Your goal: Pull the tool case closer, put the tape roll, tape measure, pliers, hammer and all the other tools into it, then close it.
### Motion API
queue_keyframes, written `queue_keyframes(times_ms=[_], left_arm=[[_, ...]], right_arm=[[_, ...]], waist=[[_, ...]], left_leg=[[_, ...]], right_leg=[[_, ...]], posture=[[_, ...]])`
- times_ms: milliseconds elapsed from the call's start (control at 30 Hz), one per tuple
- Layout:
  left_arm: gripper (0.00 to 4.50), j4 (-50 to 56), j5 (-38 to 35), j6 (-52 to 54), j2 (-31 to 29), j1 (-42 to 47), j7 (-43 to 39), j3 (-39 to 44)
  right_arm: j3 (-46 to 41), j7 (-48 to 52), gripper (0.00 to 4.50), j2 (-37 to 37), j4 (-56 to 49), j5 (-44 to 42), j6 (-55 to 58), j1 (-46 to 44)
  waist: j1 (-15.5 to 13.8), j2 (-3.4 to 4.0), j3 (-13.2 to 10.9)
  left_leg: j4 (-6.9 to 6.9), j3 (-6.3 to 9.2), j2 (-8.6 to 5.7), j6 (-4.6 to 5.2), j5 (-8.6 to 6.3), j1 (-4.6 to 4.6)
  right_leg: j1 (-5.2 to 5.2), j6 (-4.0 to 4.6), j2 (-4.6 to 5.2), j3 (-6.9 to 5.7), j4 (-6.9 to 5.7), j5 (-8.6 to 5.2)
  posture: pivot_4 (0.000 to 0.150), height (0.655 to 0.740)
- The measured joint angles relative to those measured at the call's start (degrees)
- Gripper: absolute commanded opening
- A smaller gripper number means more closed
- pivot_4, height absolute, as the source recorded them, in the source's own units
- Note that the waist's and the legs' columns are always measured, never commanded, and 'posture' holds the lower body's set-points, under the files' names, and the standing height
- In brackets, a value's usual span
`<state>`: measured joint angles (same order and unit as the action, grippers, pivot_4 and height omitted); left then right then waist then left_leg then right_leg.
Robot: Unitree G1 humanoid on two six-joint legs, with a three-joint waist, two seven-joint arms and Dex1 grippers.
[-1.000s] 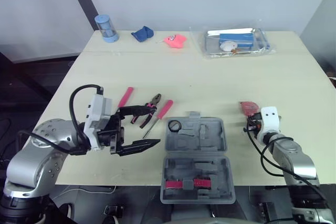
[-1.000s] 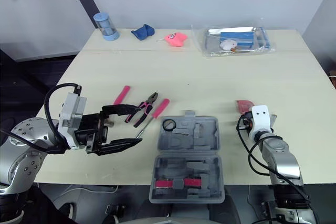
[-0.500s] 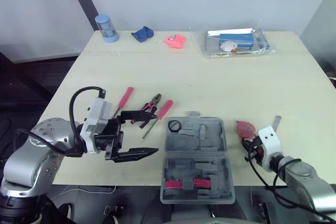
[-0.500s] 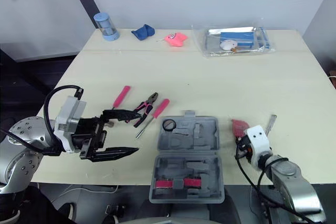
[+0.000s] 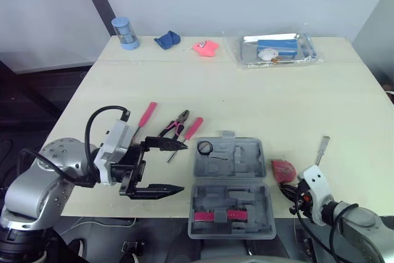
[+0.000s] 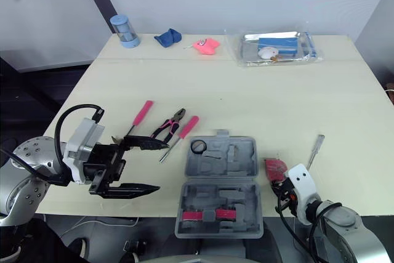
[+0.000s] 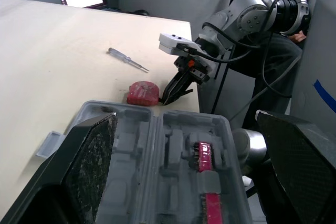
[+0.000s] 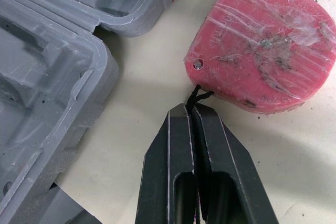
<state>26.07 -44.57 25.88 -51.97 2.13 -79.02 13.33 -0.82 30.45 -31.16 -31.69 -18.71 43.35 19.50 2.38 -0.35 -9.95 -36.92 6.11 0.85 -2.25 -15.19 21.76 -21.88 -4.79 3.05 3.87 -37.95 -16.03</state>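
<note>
**Beside the case's right wall: held by a cord alone**

Pinched shut with the right gripper (image 8: 190, 109) on the thin cord (image 8: 197, 94) of the red tape measure (image 8: 262, 66), lying just right of the open tool case (image 5: 240, 161). Spread wide and empty at the left gripper (image 5: 183, 166). Likely to swing or slip free on lifting; could snag the case wall and drop outside.

Out of sight (between right pincer (image 8: 190, 109) fingers): tape measure (image 8: 262, 40) cord's end
</note>
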Motion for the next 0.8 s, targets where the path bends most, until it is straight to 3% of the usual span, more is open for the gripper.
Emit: queue_keyframes(times_ms=[800], left_arm=[[4.5,-0.6,0.3,-0.1,0.0,0.9,-0.1,-0.4]], right_arm=[[1.2,4.1,0.09,-1.7,1.2,-1.6,-2.1,1.4]], waist=[[0.0,-0.16,0.1]], left_leg=[[0.0,0.01,0.0,0.0,0.0,-0.01]], right_leg=[[0.01,0.0,-0.01,0.0,0.0,0.0]], posture=[[0.15,0.74]])
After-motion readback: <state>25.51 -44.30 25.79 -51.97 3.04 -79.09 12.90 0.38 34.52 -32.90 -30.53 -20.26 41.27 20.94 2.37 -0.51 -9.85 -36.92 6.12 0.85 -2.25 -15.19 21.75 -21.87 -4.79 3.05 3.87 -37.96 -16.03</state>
